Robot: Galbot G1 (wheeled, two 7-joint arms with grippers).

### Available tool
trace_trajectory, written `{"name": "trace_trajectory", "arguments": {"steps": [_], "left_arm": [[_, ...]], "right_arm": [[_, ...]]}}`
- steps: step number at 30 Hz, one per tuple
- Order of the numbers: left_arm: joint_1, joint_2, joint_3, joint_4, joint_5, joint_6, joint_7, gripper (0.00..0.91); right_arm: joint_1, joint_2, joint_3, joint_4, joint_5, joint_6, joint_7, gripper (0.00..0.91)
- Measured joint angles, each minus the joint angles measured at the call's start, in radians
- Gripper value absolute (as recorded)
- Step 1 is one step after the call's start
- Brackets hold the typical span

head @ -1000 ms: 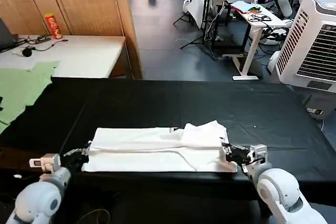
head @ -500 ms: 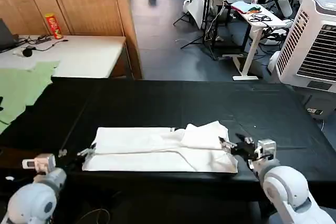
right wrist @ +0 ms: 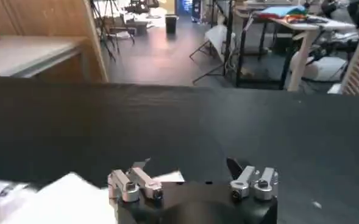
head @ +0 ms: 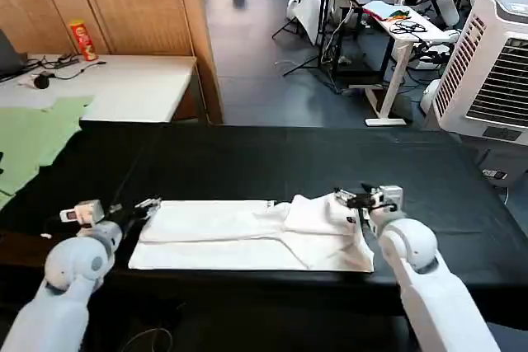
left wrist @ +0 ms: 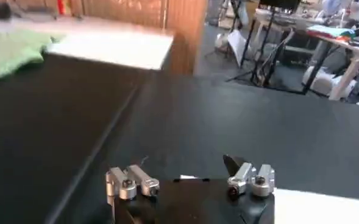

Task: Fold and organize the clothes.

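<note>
The white T-shirt is lying as a long band on the black table, so I am hovering the left gripper and right gripper, both spread open and empty, at its far corners with the crosswise folds left to do.

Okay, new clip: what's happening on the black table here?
A two-armed robot is folding a white T-shirt, which lies as a long folded strip on the black table. The left gripper sits at the strip's far left corner and the right gripper at its bunched far right corner, both with fingers open and holding nothing. A pale green garment lies off to the left, untouched.
</note>
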Motion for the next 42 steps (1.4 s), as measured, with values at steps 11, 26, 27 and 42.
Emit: {"name": "trace_trajectory", "arguments": {"steps": [11,26,27,42], "left_arm": [[-0.006,-0.007,0.021,0.039,0.006,0.003,0.029,0.692],[-0.005,-0.016,0.03,0.057,0.057,-0.037,0.051,0.039],[-0.004,-0.016,0.03,0.057,0.066,-0.041,0.054,0.039],[0.001,-0.035,0.028,0.061,0.226,-0.131,0.088,0.878]], "right_arm": [[0.011,0.016,-0.02,-0.043,-0.007,-0.004,0.0,0.878],[-0.014,0.032,-0.014,-0.053,-0.044,0.024,-0.02,0.078],[-0.015,0.035,-0.013,-0.051,-0.048,0.028,-0.02,0.078],[-0.078,0.097,0.026,0.001,-0.138,0.107,0.013,0.244]]}}
